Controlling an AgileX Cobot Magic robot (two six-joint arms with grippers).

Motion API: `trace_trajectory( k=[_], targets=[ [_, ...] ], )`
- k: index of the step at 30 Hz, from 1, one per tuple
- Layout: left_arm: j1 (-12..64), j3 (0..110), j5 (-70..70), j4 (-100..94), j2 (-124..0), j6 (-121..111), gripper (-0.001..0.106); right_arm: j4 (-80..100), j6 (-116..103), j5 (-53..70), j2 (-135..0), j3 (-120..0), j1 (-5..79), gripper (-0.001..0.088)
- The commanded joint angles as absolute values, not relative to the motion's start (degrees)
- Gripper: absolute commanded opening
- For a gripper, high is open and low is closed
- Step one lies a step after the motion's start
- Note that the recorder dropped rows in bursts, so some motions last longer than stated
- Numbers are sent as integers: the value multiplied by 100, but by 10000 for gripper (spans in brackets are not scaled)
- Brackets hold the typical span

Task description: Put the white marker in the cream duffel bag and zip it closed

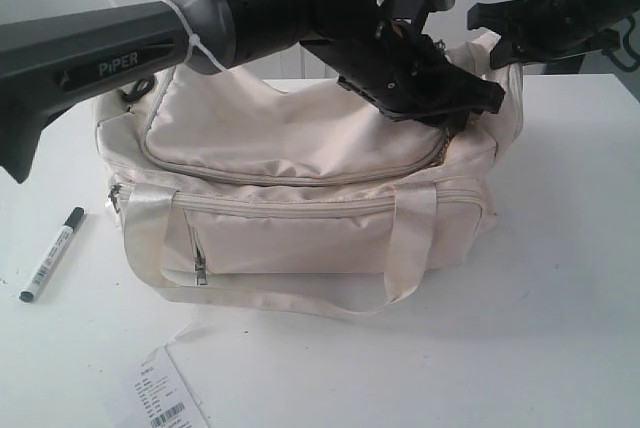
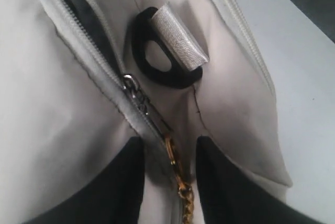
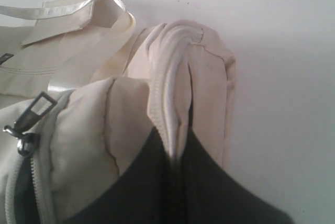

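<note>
The white marker (image 1: 52, 253) with its black cap lies on the table left of the cream duffel bag (image 1: 300, 138), outside it. My left gripper (image 1: 452, 113) reaches across to the bag's right end. There it stands open (image 2: 170, 143), its fingers astride the top zipper, with the gold chain pull (image 2: 178, 174) between them. The zipper slider (image 2: 133, 90) sits just beyond the fingertips, and past it the zipper gapes on dark lining (image 2: 84, 17). My right gripper (image 1: 505, 48) is shut (image 3: 175, 140) on a pinched fold of fabric at the bag's right end.
A black strap ring (image 2: 140, 51) with a webbing loop (image 2: 178, 35) sits beside the zipper. A white barcode paper tag (image 1: 160, 398) lies on the table in front of the bag. A second zipper slider (image 3: 26, 135) shows in the right wrist view.
</note>
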State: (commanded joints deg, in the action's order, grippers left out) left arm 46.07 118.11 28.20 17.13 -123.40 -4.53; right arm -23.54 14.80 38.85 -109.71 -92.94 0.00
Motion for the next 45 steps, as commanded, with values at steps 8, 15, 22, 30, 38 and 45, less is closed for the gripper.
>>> trace_trajectory(
  k=[8,15,22,30,38,45],
  targets=[
    [4607,11811,2687,1803,-12340,-279,240,-2354,1480,3885,-10971,-9294,0,0],
    [4607,11811,2814,1803,-12340,-278,246,-2354,1480,3885,-10971,-9294,0,0],
    [4607,11811,2893,1803,-12340,-278,354,-2354,1562,3885,-10971,-9294,0,0],
    [4607,11800,2823,1707,-12340,-252,58,-2354,1562,3885,-10971,-9294,0,0],
    [4595,11813,2838,1691,-12268,-127,0,-2354,1562,3885,-10971,-9294,0,0],
    [4584,11823,3280,1472,-12061,-127,0,-2354,1562,3885,-10971,-9294,0,0]
  ],
)
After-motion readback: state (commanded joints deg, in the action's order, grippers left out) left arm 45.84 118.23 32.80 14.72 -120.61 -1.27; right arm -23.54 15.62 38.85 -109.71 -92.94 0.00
